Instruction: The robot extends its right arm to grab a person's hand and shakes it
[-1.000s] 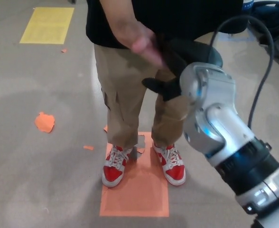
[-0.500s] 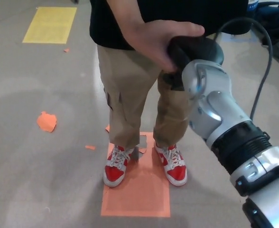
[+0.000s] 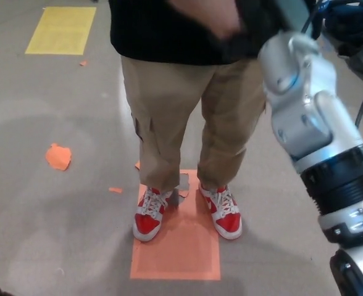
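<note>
At the far top edge of the view, the right hand [image 3: 255,31] is seen raised against the person's hand [image 3: 209,15], and the grasp is judged made and the shake under way, though the contact is blurred (whether the black fingers are clamped on it cannot be told). Only release and withdrawal appear to be left. Nearer, the person's khaki trousers [image 3: 169,111] and red shoes [image 3: 150,222] stand on an orange floor mark [image 3: 178,253], a yellow mark [image 3: 61,31] lies far left, and nothing is seen blocking the arm.

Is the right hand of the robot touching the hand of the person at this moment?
Yes. In the head view the right hand and the person's hand sit together at the top edge, blurred and cut off, but touching.
</note>
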You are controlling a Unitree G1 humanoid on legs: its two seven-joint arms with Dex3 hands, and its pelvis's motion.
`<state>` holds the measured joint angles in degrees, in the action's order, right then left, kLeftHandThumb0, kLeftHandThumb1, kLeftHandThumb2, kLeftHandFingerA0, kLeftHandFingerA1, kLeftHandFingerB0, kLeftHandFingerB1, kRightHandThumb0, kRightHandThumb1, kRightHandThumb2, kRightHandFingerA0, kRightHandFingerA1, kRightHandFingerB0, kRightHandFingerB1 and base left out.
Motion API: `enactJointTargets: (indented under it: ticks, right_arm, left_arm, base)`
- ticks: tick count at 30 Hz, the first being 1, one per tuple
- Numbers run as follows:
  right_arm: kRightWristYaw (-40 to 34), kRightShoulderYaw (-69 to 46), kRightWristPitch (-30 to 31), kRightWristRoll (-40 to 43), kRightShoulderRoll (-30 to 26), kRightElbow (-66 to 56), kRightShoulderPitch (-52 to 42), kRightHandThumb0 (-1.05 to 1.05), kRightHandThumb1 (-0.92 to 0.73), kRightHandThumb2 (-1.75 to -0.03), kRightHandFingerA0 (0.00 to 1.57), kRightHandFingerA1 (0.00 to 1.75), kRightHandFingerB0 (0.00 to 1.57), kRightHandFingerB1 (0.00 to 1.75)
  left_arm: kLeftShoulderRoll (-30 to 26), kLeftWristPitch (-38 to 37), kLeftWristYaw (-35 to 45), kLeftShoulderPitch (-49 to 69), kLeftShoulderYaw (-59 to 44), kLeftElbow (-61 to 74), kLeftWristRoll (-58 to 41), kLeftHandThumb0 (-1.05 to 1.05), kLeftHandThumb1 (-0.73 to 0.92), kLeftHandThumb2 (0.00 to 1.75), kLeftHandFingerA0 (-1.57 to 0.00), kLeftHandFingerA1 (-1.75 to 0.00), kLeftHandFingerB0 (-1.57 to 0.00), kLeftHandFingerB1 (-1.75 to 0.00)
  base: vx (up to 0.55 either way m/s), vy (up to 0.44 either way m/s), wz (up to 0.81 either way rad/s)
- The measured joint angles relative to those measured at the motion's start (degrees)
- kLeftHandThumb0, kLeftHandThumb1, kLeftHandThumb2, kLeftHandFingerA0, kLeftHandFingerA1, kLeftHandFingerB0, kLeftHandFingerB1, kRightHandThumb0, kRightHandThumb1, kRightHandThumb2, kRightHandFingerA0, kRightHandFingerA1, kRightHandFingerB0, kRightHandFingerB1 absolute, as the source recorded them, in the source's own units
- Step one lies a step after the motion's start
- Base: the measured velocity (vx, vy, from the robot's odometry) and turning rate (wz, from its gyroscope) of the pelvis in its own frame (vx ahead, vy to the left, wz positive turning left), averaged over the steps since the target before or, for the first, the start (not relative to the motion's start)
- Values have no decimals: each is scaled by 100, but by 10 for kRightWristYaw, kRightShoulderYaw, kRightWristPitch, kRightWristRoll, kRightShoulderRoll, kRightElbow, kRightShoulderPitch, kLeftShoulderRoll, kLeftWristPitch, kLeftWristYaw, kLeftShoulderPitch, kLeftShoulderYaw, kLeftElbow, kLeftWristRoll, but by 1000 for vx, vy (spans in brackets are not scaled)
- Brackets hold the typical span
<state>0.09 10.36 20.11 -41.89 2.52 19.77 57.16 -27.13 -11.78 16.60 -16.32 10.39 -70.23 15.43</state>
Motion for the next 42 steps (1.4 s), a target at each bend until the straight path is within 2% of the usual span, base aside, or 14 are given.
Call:
enactJointTargets:
  ticks: [13, 14, 19, 22, 24, 25, 27, 29, 30, 32, 35, 38, 39, 42]
  right_arm:
    - [-7, -21, -36, 40, -22, 194, 41, -21, -43, -53, 92, 65, 76, 58]
    - [-7, -20, -37, 41, -22, 210, 41, -19, -62, -57, 83, 61, 68, 55]
    - [-10, -19, -57, 47, -22, 325, 41, -22, -72, -61, 104, 68, 73, 58]
    - [-20, -18, -80, 55, -20, 387, 44, -19, -57, -58, 112, 76, 87, 106]
    - [-28, -17, -99, 63, -19, 426, 48, -17, -58, -57, 113, 78, 84, 100]
    - [-30, -17, -107, 66, -18, 441, 52, -20, -46, -54, 108, 87, 76, 96]
    - [-34, -16, -124, 75, -17, 462, 60, -25, -72, -60, 106, 88, 71, 87]
    - [-36, -18, -135, 83, -16, 468, 64, -25, -77, -61, 108, 97, 71, 98]
    - [-38, -20, -147, 92, -15, 465, 65, -23, -65, -58, 110, 94, 73, 111]
    - [-39, -19, -161, 102, -16, 432, 64, -23, -59, -58, 110, 70, 73, 71]
    - [-38, -17, -165, 106, -16, 361, 63, -14, -78, -67, 112, 88, 75, 86]
    - [-38, -17, -165, 106, -15, 281, 62, -13, -76, -70, 105, 107, 74, 99]
    - [-38, -17, -165, 106, -15, 260, 61, -15, -81, -67, 111, 88, 77, 77]
    - [-36, -19, -161, 106, -14, 188, 58, -17, -83, -65, 115, 77, 75, 80]
  left_arm:
    - [-1, 0, 6, -34, -2, -4, 0, -50, 86, 66, -29, -32, -28, -31]
    - [-1, 0, 6, -35, -2, -4, 0, -51, 85, 66, -30, -32, -27, -31]
    - [0, 0, 6, -38, -2, -4, 0, -52, 85, 66, -28, -31, -26, -31]
    - [0, 0, 6, -39, -3, -4, 0, -51, 84, 65, -28, -31, -27, -31]
    - [-1, 0, 7, -40, -3, -6, 0, -50, 85, 65, -28, -31, -27, -31]
    - [-1, 1, 8, -41, -4, -7, 0, -27, 60, 110, -9, -50, -9, -49]
    - [-1, 1, 11, -41, -3, -8, 0, -27, 59, 110, -8, -50, -8, -49]
    - [-1, 1, 13, -42, -2, -8, 1, -28, 59, 109, -9, -50, -9, -49]
    - [-1, 1, 14, -43, -2, -8, 1, -53, 85, 66, -28, -32, -25, -31]
    - [-1, 1, 14, -44, 0, -9, 2, -52, 84, 66, -34, -32, -30, -32]
    - [0, 1, 13, -45, 4, -9, 2, -48, 83, 65, -33, -33, -31, -33]
    - [0, 1, 12, -48, 5, -9, 1, -48, 83, 65, -30, -32, -28, -32]
    - [0, 1, 12, -48, 4, -9, 1, -26, 61, 110, -8, -49, -8, -49]
    - [0, 1, 12, -48, 4, -8, 1, -29, 58, 109, -7, -49, -7, -49]
  base:
    - [0, 0, 0]
    - [0, 0, 0]
    - [0, 0, 0]
    - [0, 0, 0]
    - [0, 0, 0]
    - [0, 0, 0]
    - [0, 0, 0]
    - [0, 0, 0]
    - [0, 0, 0]
    - [0, 0, 0]
    - [0, 0, 0]
    - [0, 0, 0]
    - [0, 0, 0]
    - [0, 0, 0]
